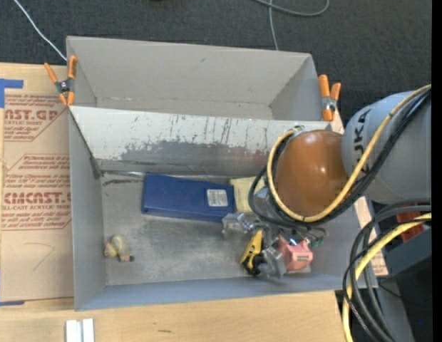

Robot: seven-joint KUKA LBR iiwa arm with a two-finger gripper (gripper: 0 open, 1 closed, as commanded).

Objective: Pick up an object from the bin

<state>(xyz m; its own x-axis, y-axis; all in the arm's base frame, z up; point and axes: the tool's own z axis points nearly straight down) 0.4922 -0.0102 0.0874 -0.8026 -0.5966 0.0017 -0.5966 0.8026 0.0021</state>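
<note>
The things nearest the end effector (271, 241) form a small heap in the near right corner of the bin (85, 212), close to the front wall. In it are a yellow-and-black thing (251, 252) on the heap's left side, a pink thing (298, 256) on its right, and a grey metallic piece (237, 224) just behind and to the left of the yellow one. The end effector sits low over this heap, between the yellow-and-black thing and the pink thing, and its dark body hides where they meet. It cannot be told whether it is wide or narrow, nor whether anything is in its grip. Directly above it is the arm's rounded orange-brown cover (310, 173), looped by yellow and black cables (272, 164). The grey arm (392, 144) comes in over the bin's right wall. Left of the heap, a blue flat box (180, 199) with a pale label at its right end lies along the floor near the back wall. A pale cream thing (242, 189) lies just beside the box's right end, partly under the cover. Well apart from all this, a small beige thing (117, 247) lies alone in the near left corner on the scuffed grey floor.
</note>
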